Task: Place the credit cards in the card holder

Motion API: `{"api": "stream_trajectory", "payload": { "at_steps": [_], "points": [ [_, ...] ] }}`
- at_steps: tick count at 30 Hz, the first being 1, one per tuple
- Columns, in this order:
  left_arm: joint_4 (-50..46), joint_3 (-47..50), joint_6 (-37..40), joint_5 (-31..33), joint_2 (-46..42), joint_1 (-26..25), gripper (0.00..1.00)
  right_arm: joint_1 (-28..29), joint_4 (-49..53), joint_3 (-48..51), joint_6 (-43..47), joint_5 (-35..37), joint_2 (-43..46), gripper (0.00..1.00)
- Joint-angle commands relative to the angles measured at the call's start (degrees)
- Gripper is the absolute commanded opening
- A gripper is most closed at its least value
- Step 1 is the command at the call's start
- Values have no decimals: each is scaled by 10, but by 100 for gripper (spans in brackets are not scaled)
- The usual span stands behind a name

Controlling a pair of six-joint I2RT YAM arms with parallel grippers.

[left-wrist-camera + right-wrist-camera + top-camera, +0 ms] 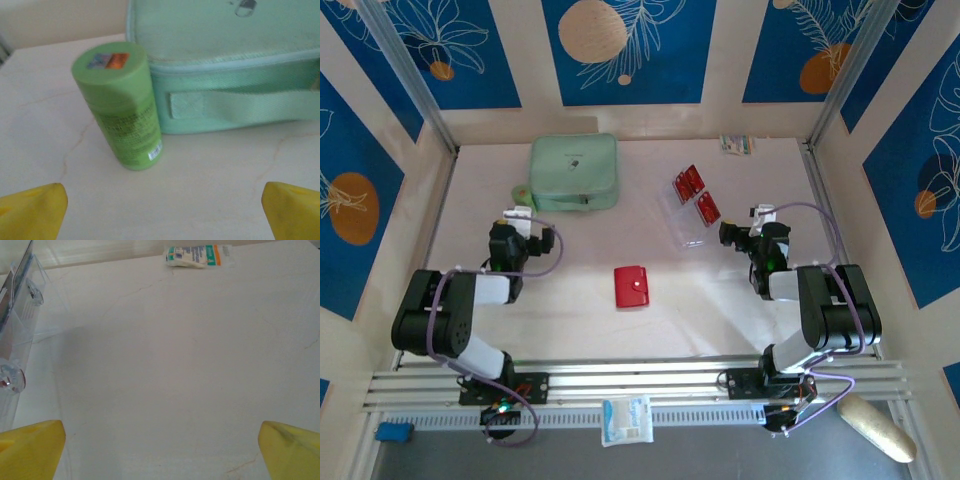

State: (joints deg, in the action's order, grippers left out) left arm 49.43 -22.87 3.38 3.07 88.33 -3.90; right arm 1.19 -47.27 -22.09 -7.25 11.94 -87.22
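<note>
In the top view, the left gripper [520,216] is seen left of centre, its yellow fingers [30,210] spread wide with nothing held. The card holder [632,287] is laid flat at centre, between the two arms. The credit cards [689,182] are found right of centre, lined up diagonally from upper left to lower right, near and to the upper left of the right gripper [755,220]. That gripper is likewise spread and empty, and it is judged the nearer to the cards.

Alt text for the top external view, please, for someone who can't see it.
A closed red card holder lies mid-table between the left arm and right arm. Red credit cards rest on a clear plastic piece farther back on the right; a mint-green zip case sits back left.
</note>
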Motion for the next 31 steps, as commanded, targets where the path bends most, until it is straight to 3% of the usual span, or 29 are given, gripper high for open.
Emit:
{"api": "stream_trajectory", "payload": {
  "at_steps": [1, 3, 9, 31],
  "points": [
    [8, 4, -3, -65, 6, 13, 99, -1, -5, -11, 4, -9, -1, 99],
    [21, 3, -8, -31, 15, 10, 100, 3, -7, -10, 6, -4, -1, 99],
    [36, 12, -7, -12, 13, 4, 100, 2, -6, -10, 5, -5, -1, 99],
    [40, 13, -7, -13, 12, 4, 100, 0, -4, -11, 6, -13, -1, 99]
  ]
}}
